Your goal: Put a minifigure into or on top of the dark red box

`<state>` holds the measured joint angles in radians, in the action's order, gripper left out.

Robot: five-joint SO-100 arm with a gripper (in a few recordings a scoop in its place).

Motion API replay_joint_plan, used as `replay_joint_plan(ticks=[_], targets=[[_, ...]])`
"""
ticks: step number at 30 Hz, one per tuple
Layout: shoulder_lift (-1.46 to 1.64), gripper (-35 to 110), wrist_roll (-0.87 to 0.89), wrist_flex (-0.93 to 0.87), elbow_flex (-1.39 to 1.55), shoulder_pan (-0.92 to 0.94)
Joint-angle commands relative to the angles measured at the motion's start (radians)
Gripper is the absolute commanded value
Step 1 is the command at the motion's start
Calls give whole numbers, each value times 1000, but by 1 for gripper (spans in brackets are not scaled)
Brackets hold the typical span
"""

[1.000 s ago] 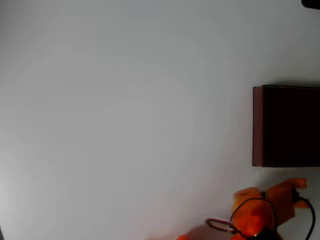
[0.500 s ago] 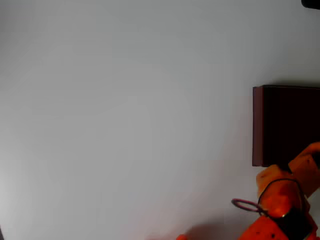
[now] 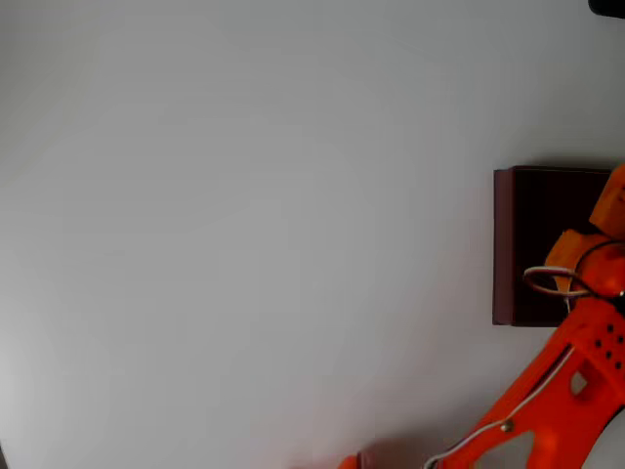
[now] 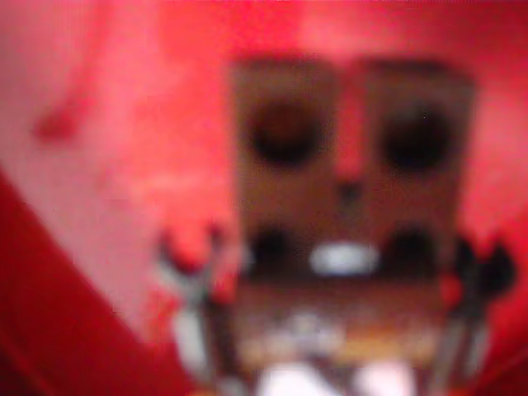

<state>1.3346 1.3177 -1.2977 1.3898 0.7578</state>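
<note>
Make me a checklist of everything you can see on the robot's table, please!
Surface: plain white table, bare across most of the overhead view.
Job's things: dark red box at the right edge, with a reddish-brown rim and a very dark inside. In the wrist view a blurry brown blocky thing with two dark holes fills the middle against red; probably the minifigure up close, too blurred to be sure.
Clutter: nothing seen.
Grippers: orange arm reaches over the box from the lower right; fingers not clear, open or shut cannot be told.
Cables: a looped wire on the arm, over the box.
Surroundings: a small dark object in the top right corner.
</note>
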Motion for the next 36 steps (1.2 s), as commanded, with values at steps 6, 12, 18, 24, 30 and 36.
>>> replay_joint_plan(ticks=[6, 12, 18, 24, 30, 36], targets=[[17, 21, -166, -2, -83, 0], [161, 19, -417, -89, -78, -25], [506, 13, -704, -170, 37, -166], [907, 10, -885, -176, 241, -462], [1154, 5, -1048, -219, 390, -819], [1289, 0, -1146, -170, 634, -1104]])
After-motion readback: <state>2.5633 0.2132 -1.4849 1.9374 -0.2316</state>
